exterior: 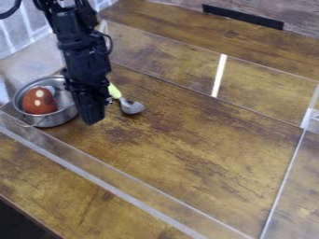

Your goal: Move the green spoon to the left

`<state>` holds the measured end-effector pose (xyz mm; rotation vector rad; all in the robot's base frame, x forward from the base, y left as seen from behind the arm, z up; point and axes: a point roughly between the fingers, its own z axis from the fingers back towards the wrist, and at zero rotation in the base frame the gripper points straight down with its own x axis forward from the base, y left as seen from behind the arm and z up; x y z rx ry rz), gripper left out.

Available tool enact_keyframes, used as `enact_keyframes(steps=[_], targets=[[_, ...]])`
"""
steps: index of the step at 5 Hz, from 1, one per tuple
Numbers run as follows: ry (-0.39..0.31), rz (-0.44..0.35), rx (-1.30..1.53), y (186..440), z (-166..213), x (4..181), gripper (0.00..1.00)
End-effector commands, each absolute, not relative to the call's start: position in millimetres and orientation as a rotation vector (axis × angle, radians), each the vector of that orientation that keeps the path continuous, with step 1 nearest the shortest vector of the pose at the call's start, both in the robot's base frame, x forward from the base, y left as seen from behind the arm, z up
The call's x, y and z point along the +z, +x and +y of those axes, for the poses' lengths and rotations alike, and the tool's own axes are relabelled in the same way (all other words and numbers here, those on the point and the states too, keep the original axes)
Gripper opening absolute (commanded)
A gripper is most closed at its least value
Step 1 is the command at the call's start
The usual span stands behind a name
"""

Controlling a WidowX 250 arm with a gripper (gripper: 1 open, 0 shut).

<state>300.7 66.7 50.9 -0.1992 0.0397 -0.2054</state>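
Note:
The green spoon (123, 101) lies on the wooden table, its yellow-green handle mostly hidden behind the arm and its silver bowl showing to the right. My black gripper (91, 119) points straight down just left of the spoon, fingertips close to the table beside the steel bowl. Its jaws look shut and I see nothing held between them. Whether it touches the spoon handle is hidden by the arm.
A round steel bowl (21, 105) holding a reddish-and-white item (44, 101) sits at the left, right next to the gripper. Clear acrylic walls (149, 201) fence the wooden surface (212, 140) at the front and right.

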Motion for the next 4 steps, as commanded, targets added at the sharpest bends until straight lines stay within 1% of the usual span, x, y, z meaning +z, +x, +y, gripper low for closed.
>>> enact_keyframes(steps=[1, 3, 4], targets=[[-0.180, -0.017, -0.179, 309, 81, 62.7, 0.00], [-0.179, -0.052, -0.065, 323, 105, 79.6, 0.00], [-0.184, -0.065, -0.076, 336, 110, 74.1, 0.00]])
